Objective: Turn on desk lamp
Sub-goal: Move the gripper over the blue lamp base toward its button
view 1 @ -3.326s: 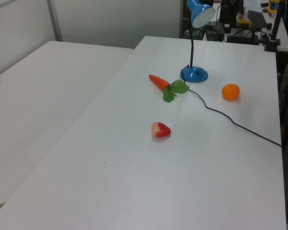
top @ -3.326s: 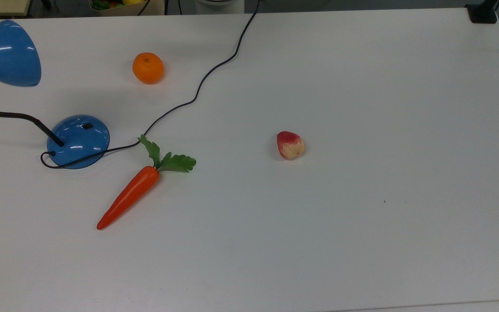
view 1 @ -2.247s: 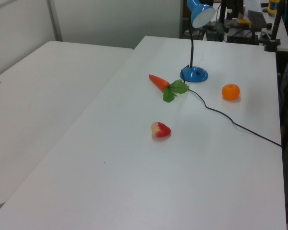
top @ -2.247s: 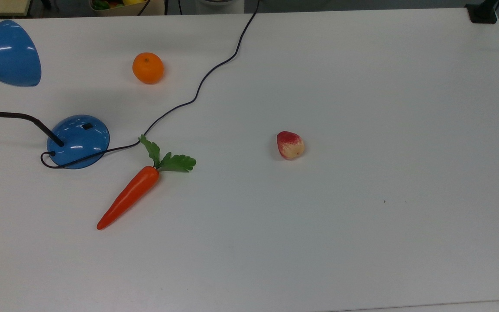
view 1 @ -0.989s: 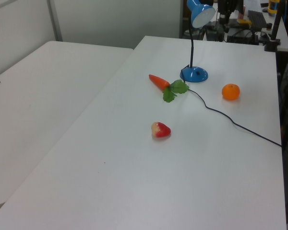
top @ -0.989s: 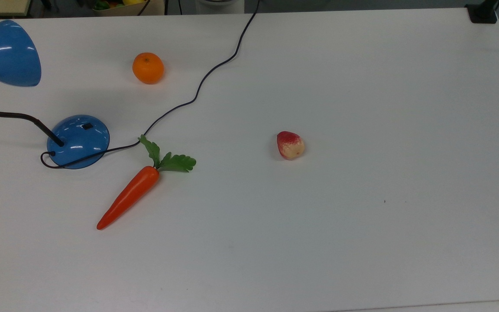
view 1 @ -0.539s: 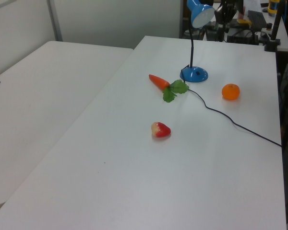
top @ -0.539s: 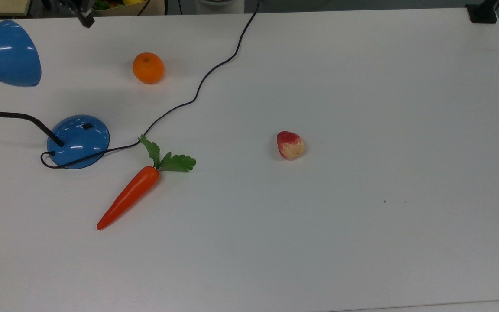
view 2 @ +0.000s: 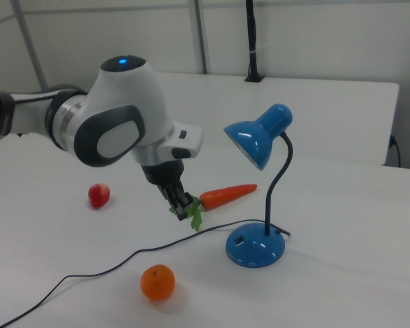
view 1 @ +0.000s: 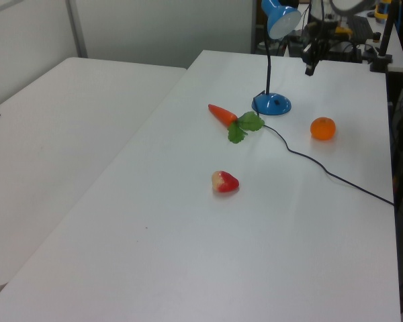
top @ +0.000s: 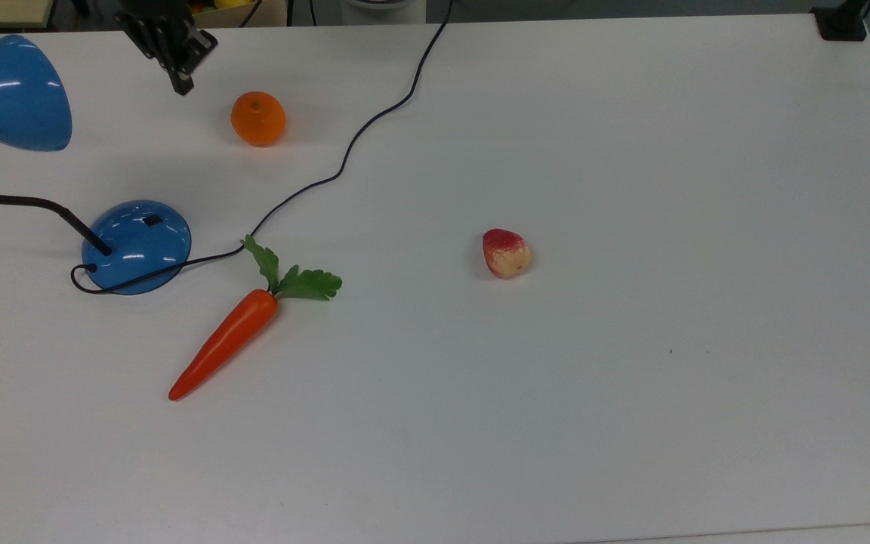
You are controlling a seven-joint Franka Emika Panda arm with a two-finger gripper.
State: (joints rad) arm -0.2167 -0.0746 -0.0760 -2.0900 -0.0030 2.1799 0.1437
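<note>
Top view: my gripper (top: 180, 85), fingers pressed together, hangs above the table; the desk lamp's (top: 135, 245) base switch (top: 152, 221) lies toward six o'clock, well apart.

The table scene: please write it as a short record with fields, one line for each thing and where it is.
lamp: desk lamp at the top view's left, not lit
switch: small black switch on the lamp base, untouched
gripper: gripper in the air, beside the orange
orange: orange apart from the lamp
carrot: carrot lying near the base, leaves by the cord
strawberry: strawberry alone mid-table
</note>
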